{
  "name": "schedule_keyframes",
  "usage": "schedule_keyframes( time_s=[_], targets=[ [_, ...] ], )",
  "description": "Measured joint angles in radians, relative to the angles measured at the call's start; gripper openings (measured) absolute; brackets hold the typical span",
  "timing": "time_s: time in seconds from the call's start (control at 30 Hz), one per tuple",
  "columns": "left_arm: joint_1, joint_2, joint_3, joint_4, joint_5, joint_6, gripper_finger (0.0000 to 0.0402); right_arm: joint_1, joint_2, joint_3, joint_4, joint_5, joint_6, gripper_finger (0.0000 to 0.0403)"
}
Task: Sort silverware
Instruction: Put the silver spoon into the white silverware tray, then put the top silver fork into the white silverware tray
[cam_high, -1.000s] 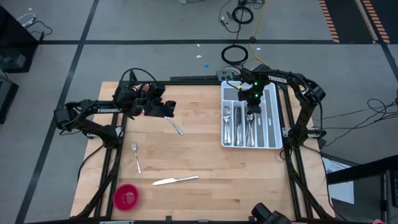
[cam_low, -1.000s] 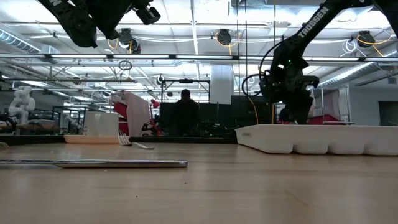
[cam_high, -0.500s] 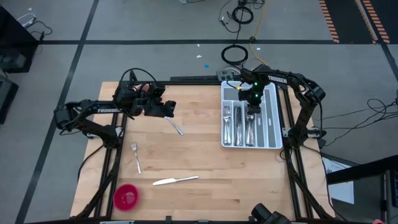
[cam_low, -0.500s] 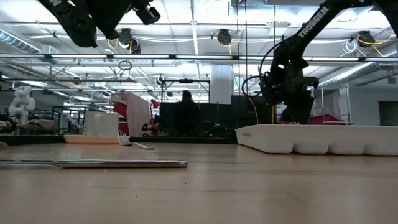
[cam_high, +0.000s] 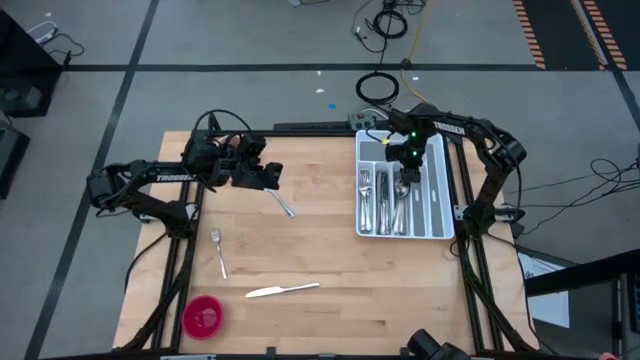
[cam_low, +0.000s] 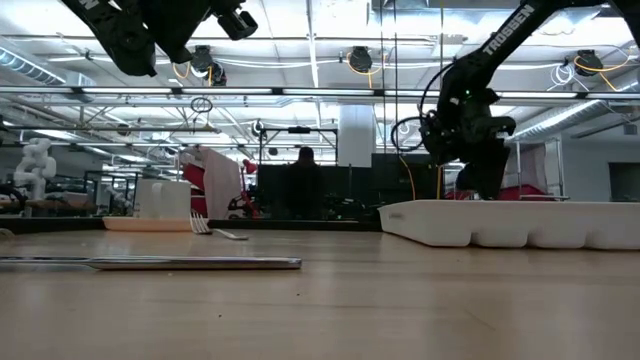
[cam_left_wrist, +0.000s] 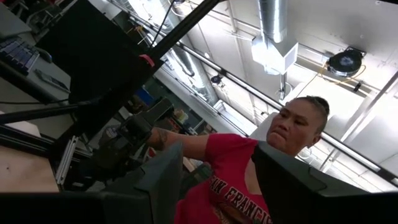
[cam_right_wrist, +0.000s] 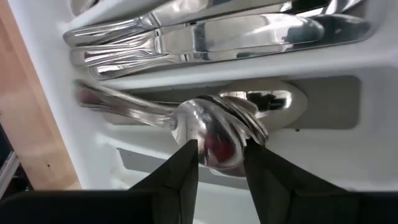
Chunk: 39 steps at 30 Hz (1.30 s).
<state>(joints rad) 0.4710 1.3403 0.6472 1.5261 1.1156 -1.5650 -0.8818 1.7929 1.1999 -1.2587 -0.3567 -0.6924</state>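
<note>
A white compartmented tray (cam_high: 437, 200) at the table's far right holds several forks, knives and spoons (cam_high: 385, 200). My right gripper (cam_high: 403, 178) hangs over it, open; in the right wrist view (cam_right_wrist: 221, 168) its fingers stand on either side of stacked spoon bowls (cam_right_wrist: 217, 134) lying in a compartment. Loose on the table are a spoon (cam_high: 284, 206), a fork (cam_high: 218, 252) and a knife (cam_high: 283, 290). My left gripper (cam_high: 271, 180) is raised at the far left, just beside the loose spoon. It is open and empty (cam_left_wrist: 217, 186) and points out into the room.
A pink cup on its saucer (cam_high: 203, 316) stands at the near left corner. The tray's wall (cam_low: 500, 225) rises on the right in the low view, with the knife (cam_low: 190, 263) lying in front. A person in a red shirt (cam_left_wrist: 236, 180) stands at the table's near side.
My right gripper has risen a little over the tray and drawn slightly toward the far edge.
</note>
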Motion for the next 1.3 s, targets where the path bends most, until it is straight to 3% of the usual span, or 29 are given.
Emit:
schedule_keyframes(
  time_s=[0.2, 0.4, 0.5, 0.6, 0.8, 0.97, 1.1, 1.2, 1.3],
  targets=[
    [0.000, 0.000, 0.000, -0.004, 0.000, 0.005, 0.0201, 0.000, -0.076, 0.031, -0.004, 0.045, -0.004, 0.0119],
    [0.000, 0.000, 0.000, -0.160, 0.031, 0.070, 0.0201, 0.000, -0.147, 0.090, -0.002, 0.255, -0.004, 0.0119],
    [0.000, 0.000, 0.000, -0.337, 0.043, 0.168, 0.0201, -0.001, -0.194, 0.134, -0.001, 0.299, -0.003, 0.0119],
    [0.003, 0.000, 0.002, -0.619, 0.059, 0.322, 0.0201, 0.000, -0.251, 0.192, -0.002, 0.307, -0.002, 0.0119],
    [0.021, 0.001, 0.008, -1.229, 0.019, 0.782, 0.0201, 0.000, -0.376, 0.288, 0.012, 0.306, 0.000, 0.0119],
    [0.048, 0.001, 0.068, -1.648, -0.220, 1.254, 0.0201, 0.000, -0.462, 0.299, 0.061, 0.305, -0.001, 0.0119],
    [0.038, 0.000, 0.167, -2.009, -0.575, 1.647, 0.0201, 0.000, -0.493, 0.299, 0.082, 0.304, 0.000, 0.0119],
    [0.021, 0.000, 0.217, -2.192, -0.925, 1.751, 0.0201, 0.000, -0.495, 0.299, 0.081, 0.304, 0.000, 0.0119],
    [0.011, 0.000, 0.246, -2.286, -1.047, 1.838, 0.0201, 0.000, -0.489, 0.299, 0.081, 0.304, -0.006, 0.0119]
  ],
)
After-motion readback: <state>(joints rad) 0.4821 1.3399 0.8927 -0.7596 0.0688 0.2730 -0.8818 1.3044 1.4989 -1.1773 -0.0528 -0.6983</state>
